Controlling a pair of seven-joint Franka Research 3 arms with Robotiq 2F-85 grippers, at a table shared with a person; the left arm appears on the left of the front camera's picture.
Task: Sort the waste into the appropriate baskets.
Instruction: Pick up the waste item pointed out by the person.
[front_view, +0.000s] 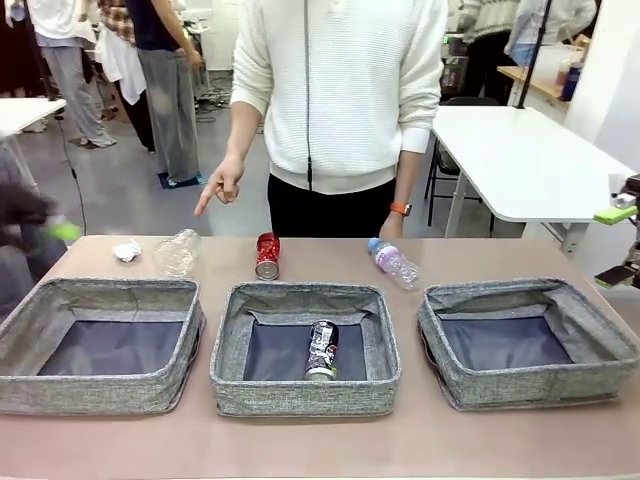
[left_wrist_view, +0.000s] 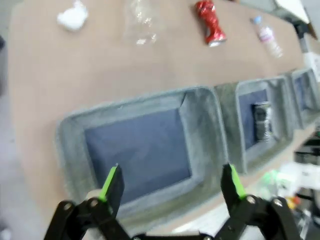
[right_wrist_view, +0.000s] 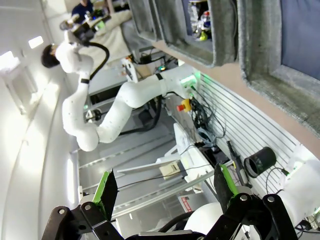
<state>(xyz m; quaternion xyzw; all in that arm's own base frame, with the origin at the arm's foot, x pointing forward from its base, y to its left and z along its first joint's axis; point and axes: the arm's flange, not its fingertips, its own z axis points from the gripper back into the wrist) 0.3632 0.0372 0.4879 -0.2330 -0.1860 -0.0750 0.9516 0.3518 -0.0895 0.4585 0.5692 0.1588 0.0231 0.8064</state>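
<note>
Black-and-silver can (front_view: 322, 350) lies in the middle basket (front_view: 305, 395); paper ball (front_view: 126, 251), clear container (front_view: 178, 252), red can (front_view: 267, 255) and bottle (front_view: 394, 262) lie on the table (front_view: 300, 445) beyond the baskets, well ahead of the left gripper (left_wrist_view: 172, 177), whose spread, empty fingers hang over the left basket's near wall, while the right gripper (right_wrist_view: 165, 182), fingers also spread and empty, hangs off to the side of the right basket (front_view: 530, 385).

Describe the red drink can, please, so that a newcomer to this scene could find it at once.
Three grey fabric baskets sit in a row on the table. Just beyond the far wall of the middle basket, on the person's side, lies the red can. It is the only red piece, between a clear plastic container and a blue-capped clear bottle.
</note>
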